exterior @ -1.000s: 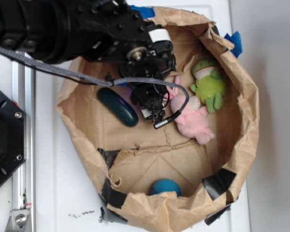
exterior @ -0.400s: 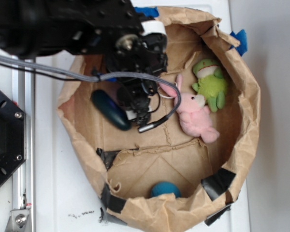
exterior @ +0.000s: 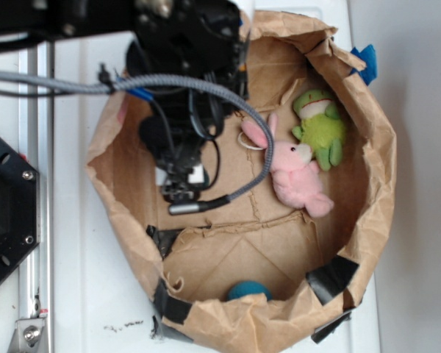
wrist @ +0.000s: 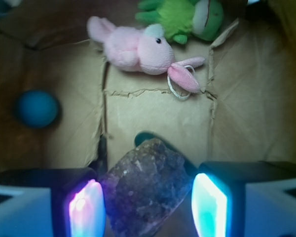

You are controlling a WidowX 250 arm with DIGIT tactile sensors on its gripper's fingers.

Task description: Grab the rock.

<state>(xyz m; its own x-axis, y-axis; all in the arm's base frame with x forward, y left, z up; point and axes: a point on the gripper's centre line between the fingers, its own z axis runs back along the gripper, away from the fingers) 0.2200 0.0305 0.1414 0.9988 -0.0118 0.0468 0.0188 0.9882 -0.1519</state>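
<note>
The gripper [wrist: 147,207] stands wide, and the rock [wrist: 144,186] sits right between its fingers [wrist: 87,207] (whether either pad touches it I cannot tell). Beyond the rock lies the pink bunny [wrist: 140,49], with the green frog [wrist: 185,17] just past it and the blue ball [wrist: 37,108] off to the left.

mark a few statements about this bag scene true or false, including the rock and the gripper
1. The rock sits between the gripper's two fingers. True.
2. The pink bunny lies beside the green plush toy. True.
3. The teal ball is touching the bunny. False: it lies apart, off by the bag's wall.
4. The rock is smooth and green. False: it is rough, dark and mottled.
5. The toys lie on a metal tray. False: they lie in a brown paper bag.
</note>
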